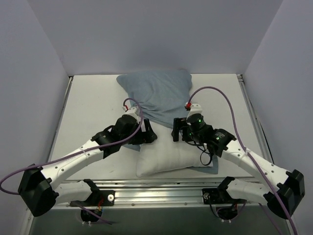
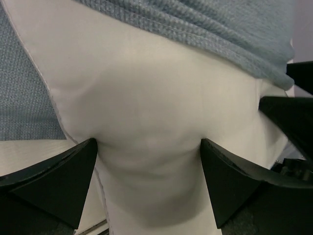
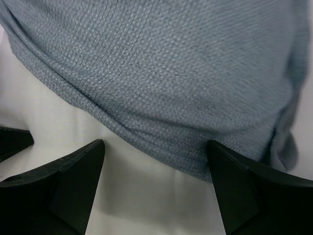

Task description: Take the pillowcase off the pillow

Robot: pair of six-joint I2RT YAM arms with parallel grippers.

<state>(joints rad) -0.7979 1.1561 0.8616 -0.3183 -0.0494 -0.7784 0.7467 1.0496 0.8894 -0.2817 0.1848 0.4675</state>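
Observation:
The pillowcase (image 1: 159, 93), plain grey-blue on the face that shows, covers the far half of the pillow. The white pillow (image 1: 168, 156) sticks out of it toward the near edge. My left gripper (image 1: 148, 135) is open, its fingertips pressed into the bare pillow (image 2: 146, 98) just below the pillowcase hem (image 2: 220, 39). My right gripper (image 1: 177, 131) is open with its jaws wide, over the hem (image 3: 161, 147) where blue fabric meets white pillow (image 3: 146, 196). The two grippers face each other closely. No stripes or tag show.
White walls (image 1: 44, 73) enclose the white table on three sides. A metal rail (image 1: 156, 188) runs along the near edge. Purple cables (image 1: 220, 93) loop from both wrists. The right gripper's finger shows at the right edge of the left wrist view (image 2: 293, 117).

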